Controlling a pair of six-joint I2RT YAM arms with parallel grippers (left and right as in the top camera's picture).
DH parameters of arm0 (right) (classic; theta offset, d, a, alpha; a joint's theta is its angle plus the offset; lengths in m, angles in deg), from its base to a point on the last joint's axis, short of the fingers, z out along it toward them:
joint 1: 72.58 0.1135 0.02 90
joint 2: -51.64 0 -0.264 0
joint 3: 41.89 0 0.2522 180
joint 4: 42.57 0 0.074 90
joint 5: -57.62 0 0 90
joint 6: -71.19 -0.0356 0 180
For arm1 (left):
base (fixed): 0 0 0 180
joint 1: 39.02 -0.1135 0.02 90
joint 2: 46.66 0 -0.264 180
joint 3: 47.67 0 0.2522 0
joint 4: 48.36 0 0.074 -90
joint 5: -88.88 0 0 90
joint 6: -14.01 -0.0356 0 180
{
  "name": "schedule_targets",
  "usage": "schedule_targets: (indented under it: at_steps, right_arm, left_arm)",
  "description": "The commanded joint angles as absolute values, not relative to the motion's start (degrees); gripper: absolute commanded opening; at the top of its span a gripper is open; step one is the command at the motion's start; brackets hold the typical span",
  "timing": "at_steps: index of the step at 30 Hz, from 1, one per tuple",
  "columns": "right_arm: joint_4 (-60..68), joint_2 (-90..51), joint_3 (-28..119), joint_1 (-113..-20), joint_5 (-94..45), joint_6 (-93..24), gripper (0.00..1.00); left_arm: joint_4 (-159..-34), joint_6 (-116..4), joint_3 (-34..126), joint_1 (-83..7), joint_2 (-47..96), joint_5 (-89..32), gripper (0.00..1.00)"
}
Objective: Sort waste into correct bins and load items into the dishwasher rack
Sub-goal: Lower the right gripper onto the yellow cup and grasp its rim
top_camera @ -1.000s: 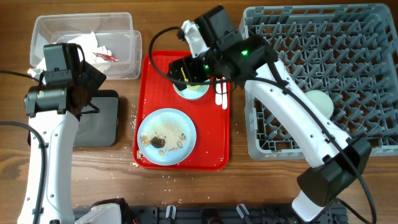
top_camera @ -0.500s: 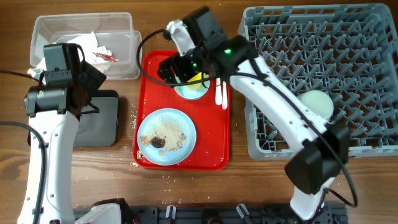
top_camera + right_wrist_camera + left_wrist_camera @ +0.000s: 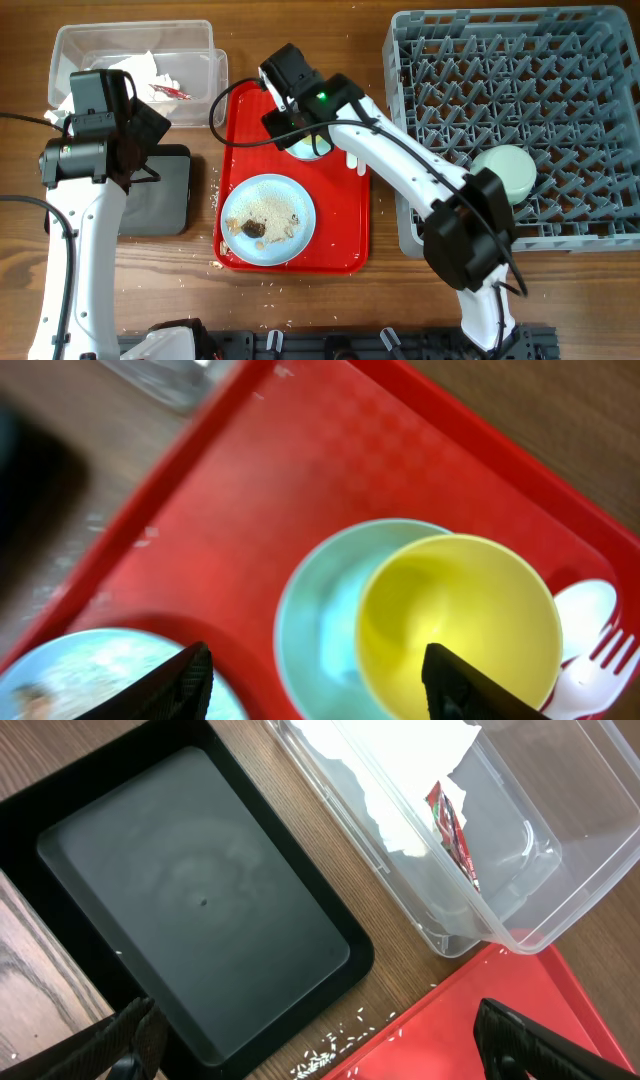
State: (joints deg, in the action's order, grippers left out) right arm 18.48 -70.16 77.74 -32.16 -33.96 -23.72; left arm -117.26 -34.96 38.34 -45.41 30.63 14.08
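Observation:
In the right wrist view a yellow cup [image 3: 455, 620] stands on a light blue saucer [image 3: 320, 620] on the red tray [image 3: 250, 490]. My right gripper [image 3: 320, 685] hangs open just above them, one finger over the cup and the other over the edge of the light blue plate. Overhead, the gripper [image 3: 297, 130] hides most of the cup and saucer [image 3: 312, 150]. A light blue plate [image 3: 268, 220] holds rice crumbs and brown lumps. The mint-green bowl [image 3: 505, 170] sits in the grey rack [image 3: 560, 60]. My left gripper [image 3: 325, 1060] is open and empty over the black tray [image 3: 190, 890].
The clear tub [image 3: 480, 850] holds a white napkin [image 3: 390, 760] and a red wrapper [image 3: 450, 830]. Rice grains [image 3: 340, 1040] lie on the table between the black tray and the red tray. A white spoon [image 3: 352, 160] lies right of the saucer.
My right arm has moved down, and its gripper still sits over the cup and saucer. The left arm has not moved.

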Motion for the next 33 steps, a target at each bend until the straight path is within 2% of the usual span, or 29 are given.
schedule_targets:
  at_steps: [1,4,11,18,21,29,31,33]
  right_arm:
    - [18.6,-72.8,78.2,-32.0,-38.8,-25.4,0.69]
    - [17.3,-73.7,78.2,-32.1,-38.8,-25.4,0.63]
    - [17.5,-76.8,78.2,-32.0,-38.8,-26.7,0.54]
    - [17.8,-76.7,78.6,-31.9,-38.8,-26.7,0.51]
    - [18.7,-76.7,79.6,-31.9,-38.8,-26.7,0.34]
    - [22.6,-76.6,84.3,-31.9,-38.6,-28.0,0.17]
    - [23.7,-76.1,85.9,-31.9,-37.0,-28.0,0.06]
    - [24.3,-75.2,86.1,-31.9,-35.6,-28.0,0.04]
  left_arm:
    - [-117.3,-35.2,38.4,-45.6,30.3,15.4,1.00]
    - [-117.3,-35.2,38.4,-45.6,30.3,15.4,1.00]
    - [-117.3,-35.2,38.4,-45.6,30.3,15.4,1.00]
    - [-117.3,-35.2,38.4,-45.6,30.3,15.4,1.00]
    - [-117.3,-35.2,38.4,-45.6,30.3,15.4,1.00]
    - [-117.3,-35.2,38.4,-45.6,30.3,15.4,1.00]
    - [-117.3,-35.2,38.4,-45.6,30.3,15.4,1.00]
    - [-117.3,-35.2,38.4,-45.6,30.3,15.4,1.00]
